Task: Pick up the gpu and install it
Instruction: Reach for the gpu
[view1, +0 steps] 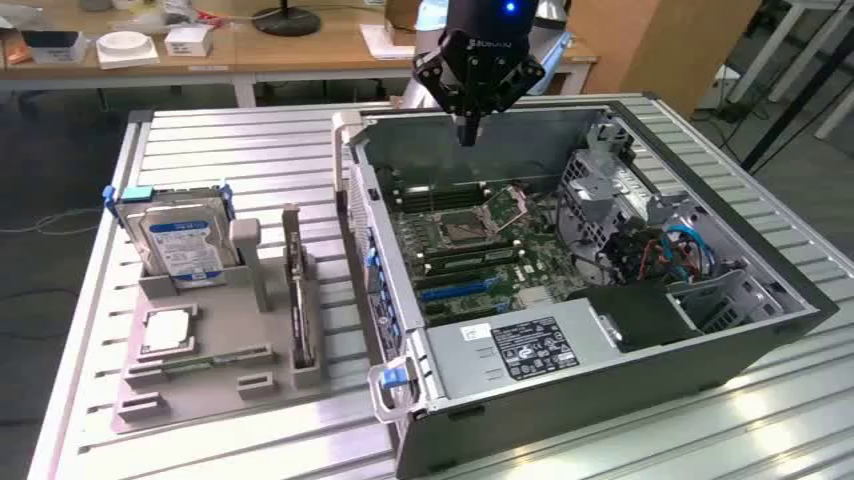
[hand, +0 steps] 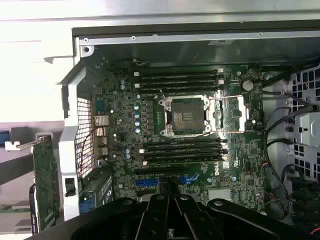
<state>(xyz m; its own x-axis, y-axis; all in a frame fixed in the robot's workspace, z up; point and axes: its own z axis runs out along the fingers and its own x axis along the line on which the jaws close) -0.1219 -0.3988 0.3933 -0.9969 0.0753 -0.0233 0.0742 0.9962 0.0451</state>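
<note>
Looking across the slatted grey metal desk (view1: 227, 150), I see it is mostly taken up by the big black computer case (view1: 641, 405), which lies on its side with its panel off and the green motherboard (view1: 467, 235) exposed. Beside the case, towards the exterior view's left, sits a grey moulded parts holder (view1: 214, 375). It carries a silver hard drive with a blue-white label (view1: 184, 245) and, in the slot nearest the case, the gpu (view1: 299, 300). The gpu is a thin, flat, dark card standing on its edge, not yet picked up. The wrist view shows it as a green board with a silvery bracket at one end (hand: 44, 185), just outside the case's perforated wall. The black pincer (view1: 466, 135) hangs over the open inside of the case, pointing down. Its fingers look pressed together and they pinch nothing. From the pincer the gpu lies well apart, off to the exterior view's left and nearer the camera, with the case wall between them. The card's long axis runs from far to near, roughly parallel to that wall.
</note>
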